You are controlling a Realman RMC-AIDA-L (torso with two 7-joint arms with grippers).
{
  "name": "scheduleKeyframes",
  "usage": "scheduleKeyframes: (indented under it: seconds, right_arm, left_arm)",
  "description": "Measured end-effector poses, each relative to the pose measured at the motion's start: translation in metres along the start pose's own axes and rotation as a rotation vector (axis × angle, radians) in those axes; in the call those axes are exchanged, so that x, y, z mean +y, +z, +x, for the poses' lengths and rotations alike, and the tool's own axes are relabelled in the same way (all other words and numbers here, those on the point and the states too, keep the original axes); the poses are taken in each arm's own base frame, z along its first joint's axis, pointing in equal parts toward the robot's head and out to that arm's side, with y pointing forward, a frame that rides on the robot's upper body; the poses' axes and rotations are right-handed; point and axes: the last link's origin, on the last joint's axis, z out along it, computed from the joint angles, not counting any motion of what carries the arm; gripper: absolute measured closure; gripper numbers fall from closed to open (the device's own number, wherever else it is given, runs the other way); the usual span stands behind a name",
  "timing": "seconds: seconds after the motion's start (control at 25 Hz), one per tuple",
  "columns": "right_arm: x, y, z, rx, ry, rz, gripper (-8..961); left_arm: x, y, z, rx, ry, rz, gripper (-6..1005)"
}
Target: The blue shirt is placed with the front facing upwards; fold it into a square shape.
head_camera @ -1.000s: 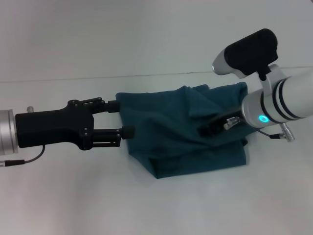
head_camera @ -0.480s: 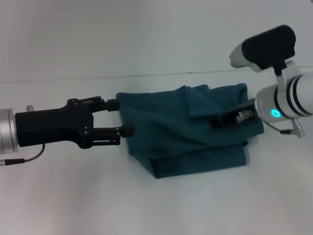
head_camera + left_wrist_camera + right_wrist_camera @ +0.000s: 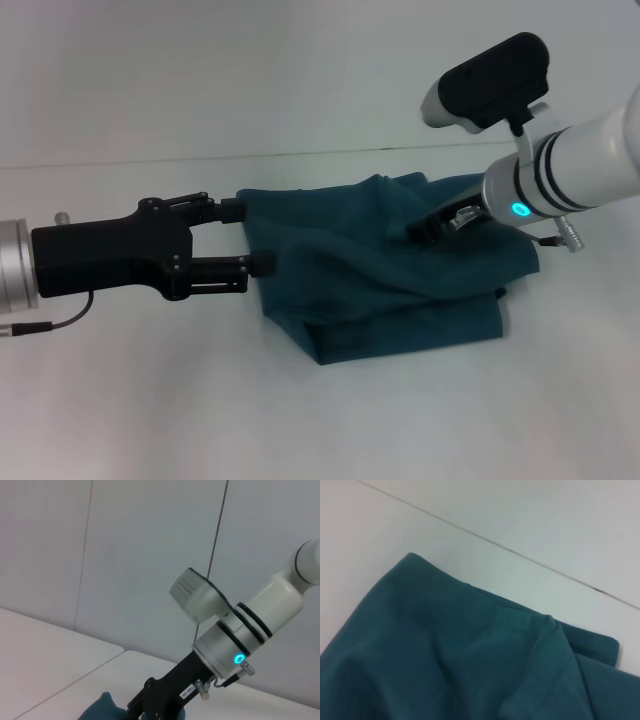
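The blue shirt (image 3: 360, 290) lies folded in a rumpled, roughly square bundle in the middle of the white table; no print shows. My left gripper (image 3: 250, 238) is open at the bundle's left edge, one finger by the far left corner and the other lower along that edge. My right gripper (image 3: 428, 228) reaches in from the right, low over the raised folds in the upper right part of the shirt. In the left wrist view the right gripper (image 3: 150, 702) shows above a scrap of the shirt (image 3: 102, 709). The right wrist view shows creased shirt fabric (image 3: 445, 670) in its lower part.
The white table (image 3: 150, 400) has a seam just beyond the shirt and goes on behind it. Both arms stretch in from the two sides.
The right arm swung out to the right, then back left; its gripper now sits farther back on the shirt. The left gripper and the shirt have hardly moved.
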Motion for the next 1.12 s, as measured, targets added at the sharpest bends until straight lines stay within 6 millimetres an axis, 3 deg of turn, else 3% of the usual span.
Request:
scheduleKeyframes:
  seconds: [0.6,1.12]
  right_arm:
    - [0.014,0.028,-0.002,0.043,-0.067,0.008,478]
    - [0.016,0.033,-0.009,0.06,-0.154,0.073,478]
  left_arm:
    - [0.001,0.0,-0.001,0.002,0.007,-0.003,137]
    - [0.003,-0.003,-0.005,0.009,0.006,0.003,137]
